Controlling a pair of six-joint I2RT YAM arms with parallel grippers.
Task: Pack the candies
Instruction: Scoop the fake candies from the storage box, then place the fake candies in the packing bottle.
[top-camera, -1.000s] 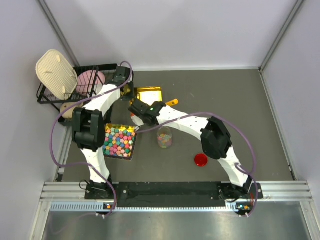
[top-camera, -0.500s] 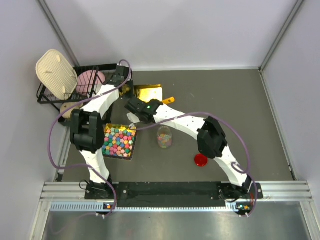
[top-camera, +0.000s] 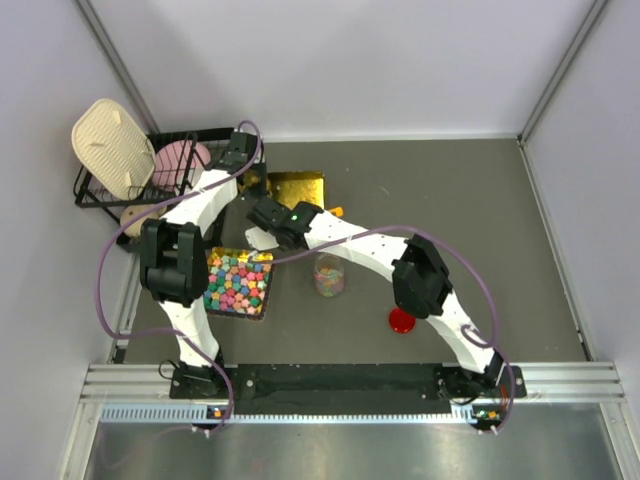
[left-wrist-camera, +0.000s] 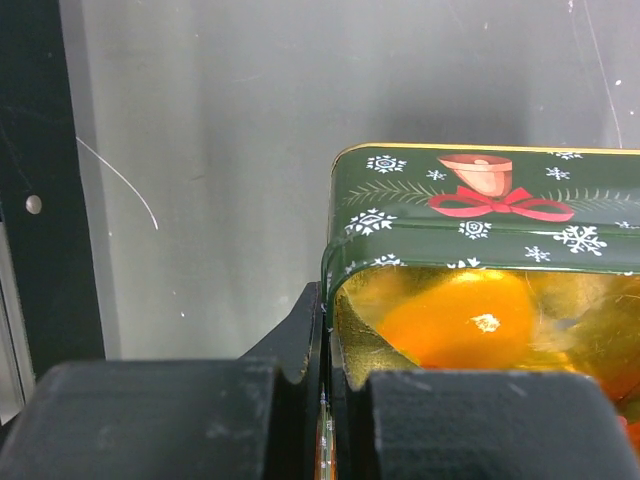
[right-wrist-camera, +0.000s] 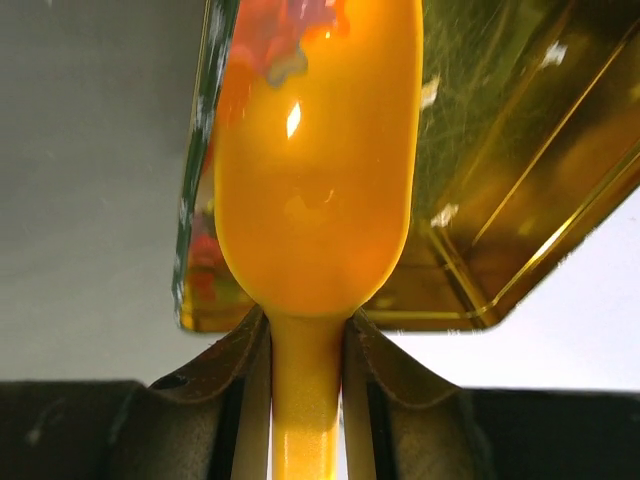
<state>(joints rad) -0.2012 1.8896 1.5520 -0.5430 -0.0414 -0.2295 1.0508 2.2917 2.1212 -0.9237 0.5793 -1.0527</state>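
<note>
Right fingers (right-wrist-camera: 375, 400) tight on orange scoop (right-wrist-camera: 315, 180); left fingers (left-wrist-camera: 150, 420) tight on tin wall (left-wrist-camera: 480, 215).

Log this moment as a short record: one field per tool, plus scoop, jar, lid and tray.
left tool: shut on the wall of the Christmas tin
right tool: shut on the handle of the orange scoop
scoop: bowl inside the tin's gold interior
jar: clear, upright, lid off, small candies inside
red lid: lying apart from the jar
tray: holds bigger, chunky sweets; neither tool near it
</note>
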